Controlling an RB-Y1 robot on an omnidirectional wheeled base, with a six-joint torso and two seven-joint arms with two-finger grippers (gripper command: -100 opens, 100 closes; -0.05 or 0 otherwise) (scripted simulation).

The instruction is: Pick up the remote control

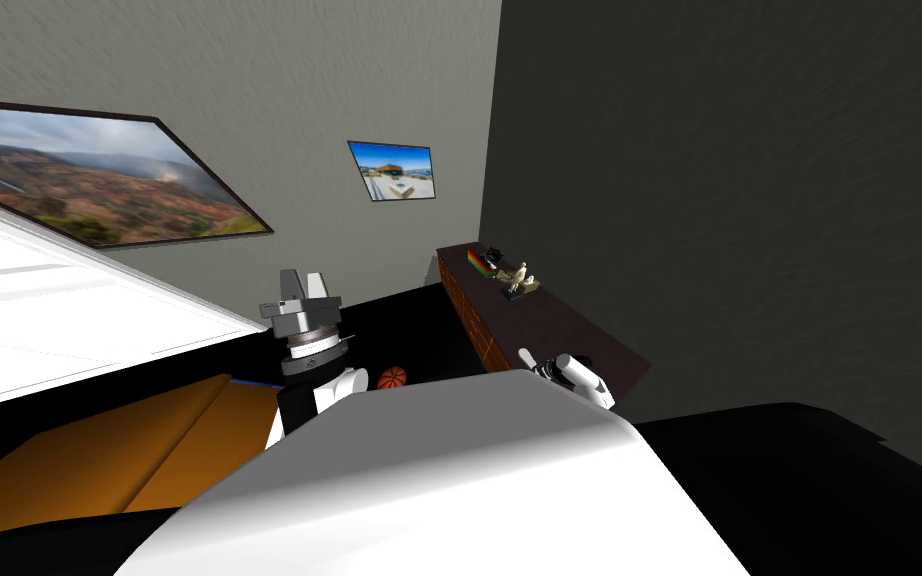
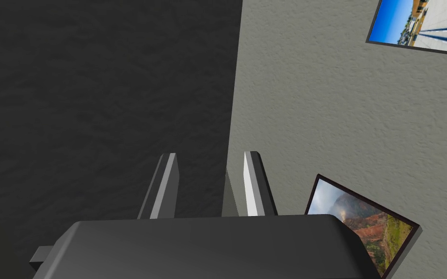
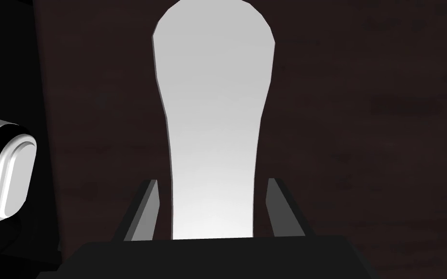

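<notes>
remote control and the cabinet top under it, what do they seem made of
Remote control: plain light grey, smooth and matte, no detail drawn; possibly plastic, cannot tell. Cabinet top: dark brown with faint grain-like streaks, matte; likely dark-stained wood.

we're up against a long dark brown sideboard along the dark wall, plain pale grey remote control lying flat on its near end, further along a small tan figurine, a rainbow-striped thing, a little black object we can't make out

I am in a home: framed pictures on the far wall, a sideboard with a figurine on the right
</notes>
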